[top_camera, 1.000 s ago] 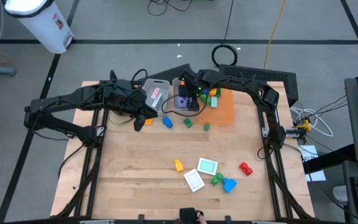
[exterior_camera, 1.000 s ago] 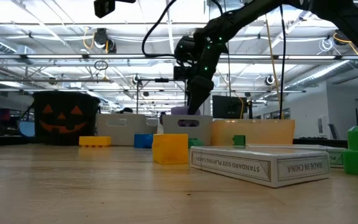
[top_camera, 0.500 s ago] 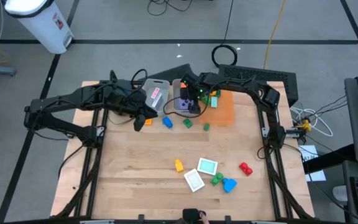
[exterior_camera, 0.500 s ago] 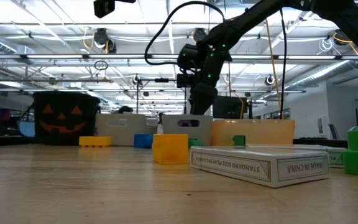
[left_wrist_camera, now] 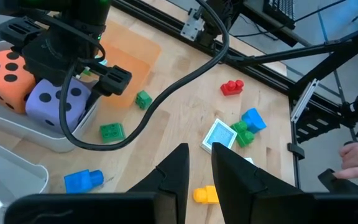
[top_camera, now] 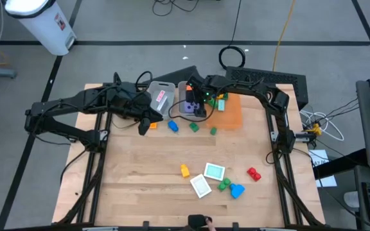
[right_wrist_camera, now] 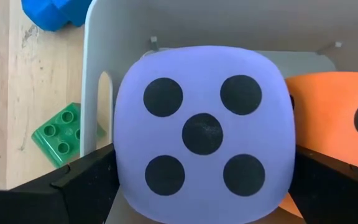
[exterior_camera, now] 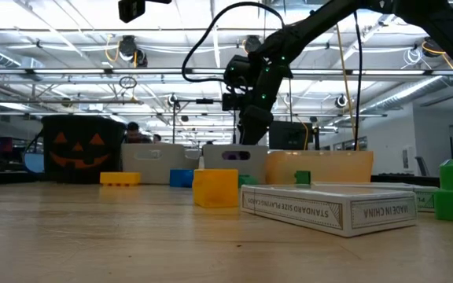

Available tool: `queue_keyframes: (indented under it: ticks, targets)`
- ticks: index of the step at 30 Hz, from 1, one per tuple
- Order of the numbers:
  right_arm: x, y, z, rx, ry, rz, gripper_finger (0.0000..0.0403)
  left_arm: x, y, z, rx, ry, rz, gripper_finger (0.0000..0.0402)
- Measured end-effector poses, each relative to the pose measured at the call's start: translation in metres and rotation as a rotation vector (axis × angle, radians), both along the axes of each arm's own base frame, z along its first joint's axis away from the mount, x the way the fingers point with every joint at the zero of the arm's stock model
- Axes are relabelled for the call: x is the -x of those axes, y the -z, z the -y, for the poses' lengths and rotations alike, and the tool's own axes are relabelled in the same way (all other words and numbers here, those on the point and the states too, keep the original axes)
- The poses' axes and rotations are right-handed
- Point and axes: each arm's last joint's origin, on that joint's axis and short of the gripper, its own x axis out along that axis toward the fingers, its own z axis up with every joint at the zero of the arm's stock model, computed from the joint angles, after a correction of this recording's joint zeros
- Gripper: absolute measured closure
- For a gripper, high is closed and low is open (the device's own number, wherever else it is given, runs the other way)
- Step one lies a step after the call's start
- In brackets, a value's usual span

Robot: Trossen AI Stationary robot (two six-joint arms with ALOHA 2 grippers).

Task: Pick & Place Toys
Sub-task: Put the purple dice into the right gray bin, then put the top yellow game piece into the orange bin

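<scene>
The purple foam die sits in a grey bin, five-dot face toward the camera, with the orange die beside it. My right gripper reaches down into that bin, open, one finger on each side of the purple die. My left gripper hangs in the air over the table's far left part, part open, holding nothing. Blue and green blocks lie near the bin. Cards and more blocks lie toward the near edge. My right gripper has its fingers close beside the purple die's two opposite sides, coming from above and slanting down. I cannot tell whether they touch it. The die rests in the bin.
An orange bin holding green and yellow blocks stands right of the grey bin. A second grey bin holding a card is on its left. A black pumpkin pot stands far left. A red block lies near the right edge.
My right gripper has gone down into the grey bin with the purple die. In the low view the die showed above the bin's wall a second ago and has now sunk out of sight behind it.
</scene>
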Motion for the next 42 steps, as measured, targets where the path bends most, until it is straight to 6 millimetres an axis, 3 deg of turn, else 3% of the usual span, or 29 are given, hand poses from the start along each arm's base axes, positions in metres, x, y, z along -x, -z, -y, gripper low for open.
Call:
queue_keyframes:
  ticks: [6, 14, 23, 30, 37, 42]
  targets:
    - [0.002, -0.010, 0.000, 0.013, 0.011, 0.033, 0.0009, -0.001, 0.001, -0.002, -0.025, -0.023, -0.009, 0.0328]
    - [0.004, -0.009, 0.001, -0.019, 0.005, 0.023, 0.0011, -0.015, 0.022, -0.033, -0.097, -0.130, -0.140, 0.0327]
    - [0.006, -0.009, 0.006, -0.017, 0.016, 0.031, 0.0068, -0.011, 0.031, -0.067, -0.145, -0.223, -0.212, 0.0328]
    - [0.007, -0.010, 0.008, -0.018, 0.020, 0.033, 0.0013, 0.000, 0.039, -0.090, -0.153, -0.272, -0.251, 0.0327]
    - [0.007, -0.010, 0.008, -0.013, 0.018, 0.040, 0.0007, -0.004, 0.077, -0.105, -0.060, -0.250, -0.150, 0.0327]
    - [0.009, -0.023, 0.007, 0.009, 0.012, 0.077, 0.0005, -0.008, 0.095, -0.107, -0.041, -0.229, -0.070, 0.0327]
